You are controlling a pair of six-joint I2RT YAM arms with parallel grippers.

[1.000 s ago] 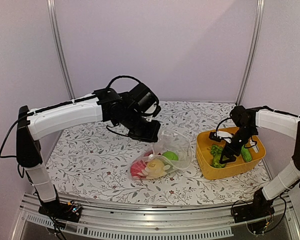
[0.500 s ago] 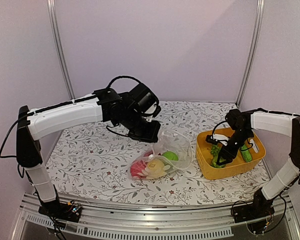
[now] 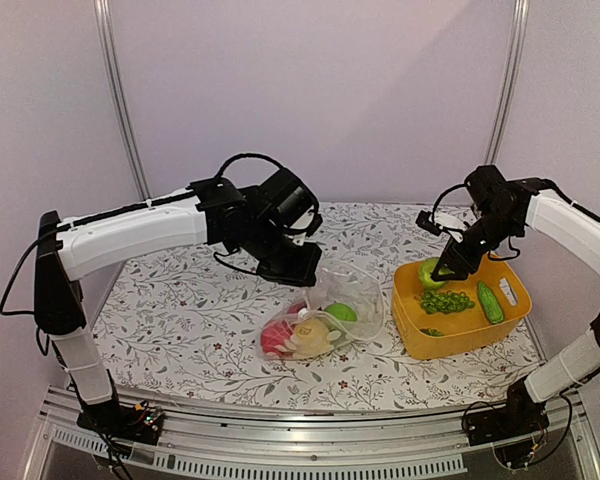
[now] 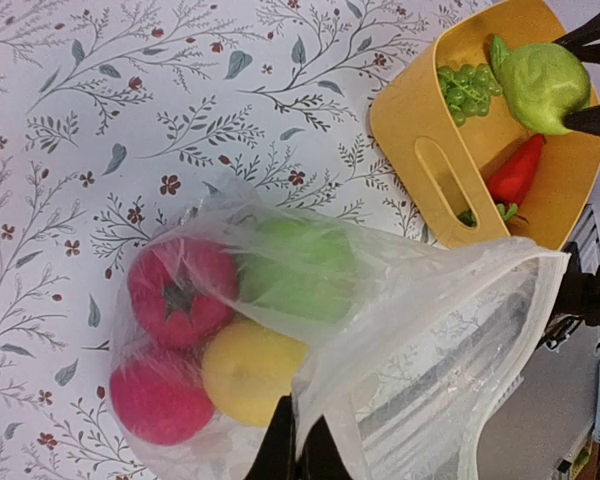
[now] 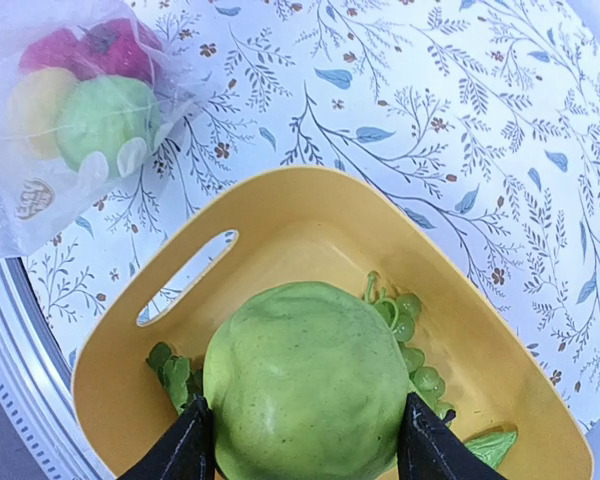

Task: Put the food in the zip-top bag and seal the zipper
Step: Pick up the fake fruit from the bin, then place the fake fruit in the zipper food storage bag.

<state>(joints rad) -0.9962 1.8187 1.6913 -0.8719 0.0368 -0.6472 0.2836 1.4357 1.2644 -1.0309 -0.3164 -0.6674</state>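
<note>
Item 1. Left gripper (image 3: 302,272): over the middle of the worktop, toward the far edge. Fingers narrow, pinched on the rim of the zip-top bag (image 3: 325,312) and holding that side of the mouth raised.

Item 2. Zip-top bag: body lying at the worktop's centre, mouth lifted and open toward the right edge. Contents: two red pieces (image 4: 180,295), one yellow ball (image 4: 250,370), one green ball (image 4: 295,270). The zipper is unsealed.

Item 3. Yellow tub (image 3: 412,325): just beside the bag, toward the right edge. It holds green grapes (image 3: 447,300), a cucumber (image 3: 490,302) and a red piece (image 4: 515,172).

Item 4. Right gripper (image 3: 443,268): above the tub's far left corner. Fingers spread about a rounded green fruit (image 5: 305,385), one on each flank, lifting it out of the tub.

Governing relation: the bag's mouth lies to the left of the loaded right gripper and below it, with only the tub's left wall between. The right arm is the nearer carrier, so the next transfer is probably leftward and down.
</note>
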